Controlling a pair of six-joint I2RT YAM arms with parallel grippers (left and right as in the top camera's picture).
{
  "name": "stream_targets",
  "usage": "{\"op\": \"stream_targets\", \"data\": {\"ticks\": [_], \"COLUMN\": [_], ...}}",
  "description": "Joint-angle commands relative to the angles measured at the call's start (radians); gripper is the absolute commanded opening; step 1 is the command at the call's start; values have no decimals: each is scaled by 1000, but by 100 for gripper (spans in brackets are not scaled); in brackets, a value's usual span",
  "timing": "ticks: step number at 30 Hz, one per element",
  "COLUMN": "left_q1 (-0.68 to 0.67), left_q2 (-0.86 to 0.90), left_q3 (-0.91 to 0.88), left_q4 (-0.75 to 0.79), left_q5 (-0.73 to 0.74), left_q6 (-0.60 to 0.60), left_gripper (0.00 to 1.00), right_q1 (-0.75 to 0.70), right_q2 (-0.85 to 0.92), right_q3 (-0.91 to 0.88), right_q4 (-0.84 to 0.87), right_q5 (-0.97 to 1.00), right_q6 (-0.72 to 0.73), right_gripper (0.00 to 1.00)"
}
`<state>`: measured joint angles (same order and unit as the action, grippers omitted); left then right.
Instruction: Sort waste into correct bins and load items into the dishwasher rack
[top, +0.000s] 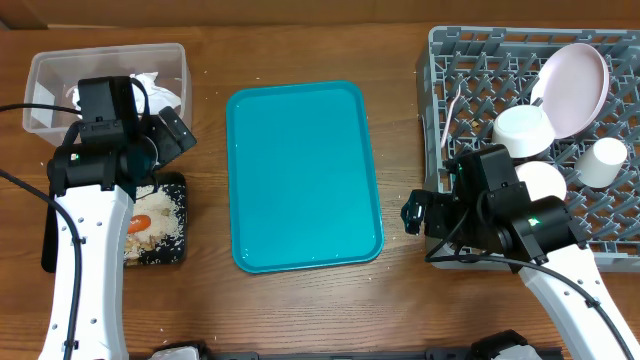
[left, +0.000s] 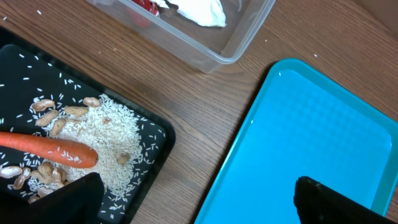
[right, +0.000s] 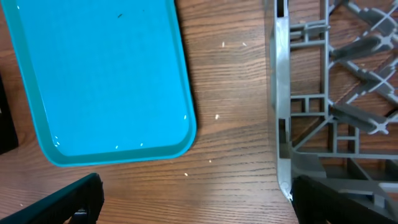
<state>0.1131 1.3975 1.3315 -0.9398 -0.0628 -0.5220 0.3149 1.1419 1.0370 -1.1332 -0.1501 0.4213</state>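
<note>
You look to be at the tail end of the job. The teal tray (top: 303, 175) lies bare in the middle of the bench (top: 400, 120), with nothing on it left to sort.

The carrot (left: 50, 148), the rice (left: 109, 134) and the nuts (left: 62, 115) lie together in the black tray (left: 163, 138). The clear tub (top: 45, 75) behind it holds crumpled white waste (top: 160, 92).

In the dishwasher rack (top: 470, 50) you have the plate (top: 575, 85) leaning on edge, one bowl (top: 525, 130) in front of it, a second bowl (top: 540, 180) nearer you, and the cup (top: 602, 162) to their right. A thin white piece that looks like the fork (top: 455, 105) is near the rack's left wall.

Your left hand (top: 168, 132) is released and carries nothing; it hangs over the gap between the black tray and the teal tray. Your right hand (top: 413, 212) is also spread wide and empty, over bare bench just beside the rack's near left corner.

I judge the next move needs no grasp. Check that nothing was missed, then lift both arms away without clipping the rack wall or the tub.

Several things are hard to see:
- The left arm covers much of the black tray from above.
- The right arm hides part of the second bowl and the rack cells under it.
- A red scrap (left: 142, 5) in the tub is cut off by the frame, so I cannot say what it is.
- I cannot confirm how the fork is seated.
</note>
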Motion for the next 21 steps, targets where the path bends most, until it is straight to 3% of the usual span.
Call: {"op": "stream_targets", "data": {"ticks": [1,4,14,21], "left_q1": [3,3,3,3], "left_q2": [2,1,2,1], "left_q3": [6,6,6,6], "left_q4": [2,2,2,2], "left_q5": [4,4,4,4], "left_q6": [-10,-10,-10,-10], "left_gripper": [100,100,100,100], "right_q1": [-8,-16,-192,-280], "right_q2": [-47,-132,-704,-918], "right_q3": [-26,-103,-670,-899], "right_q4": [63,185,803,987], "right_q5": [18,14,-107,-106], "right_q6": [-32,-55,-121,-97], "right_gripper": [100,100,100,100]}}
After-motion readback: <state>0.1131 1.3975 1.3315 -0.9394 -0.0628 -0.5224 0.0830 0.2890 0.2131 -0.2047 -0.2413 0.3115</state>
